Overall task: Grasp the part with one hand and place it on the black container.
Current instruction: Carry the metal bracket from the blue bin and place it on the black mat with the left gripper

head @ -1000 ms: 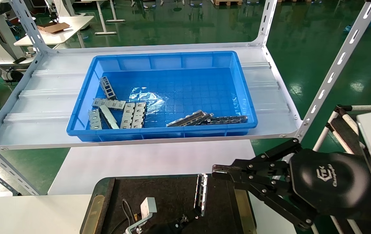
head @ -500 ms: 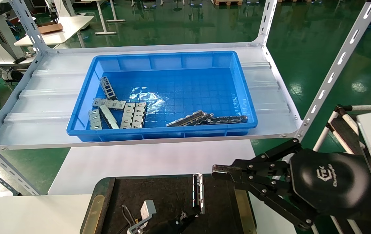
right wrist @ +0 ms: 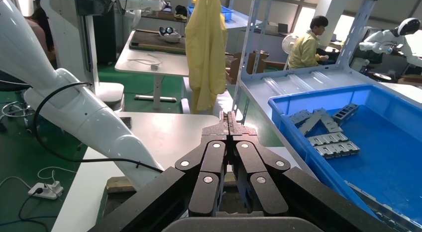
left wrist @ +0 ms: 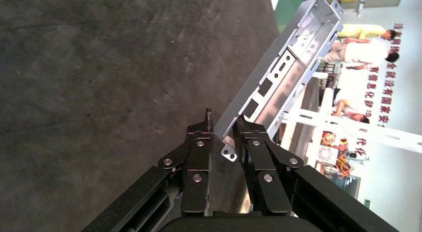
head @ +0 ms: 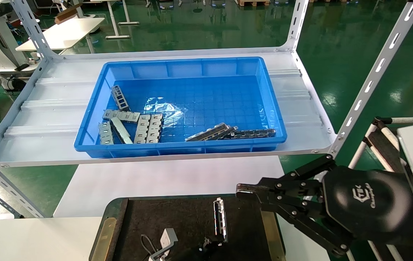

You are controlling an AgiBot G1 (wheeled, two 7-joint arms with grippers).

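The part (head: 220, 217), a silver-grey channel strip with cut-outs, is held by its near end over the black container (head: 177, 217), a flat tray with a rough black mat. My left gripper (head: 213, 242) sits at the bottom edge of the head view, low over the mat. In the left wrist view its jaws (left wrist: 225, 125) are shut on the part's end (left wrist: 283, 67), which slants away above the mat (left wrist: 99, 67). My right gripper (head: 239, 189) is shut and empty, hanging beside the tray's right edge; it also shows shut in the right wrist view (right wrist: 229, 117).
A deep blue bin (head: 177, 146) stands on the white shelf behind the tray, with several more silver strips (head: 148, 127) at its left and a darker strip (head: 253, 133) at its front right. White shelf posts (head: 369, 79) rise at the right.
My left gripper has sunk toward the bottom edge and carried the part lower over the mat. The part's far end has dropped and swung slightly left. The right arm has not moved.
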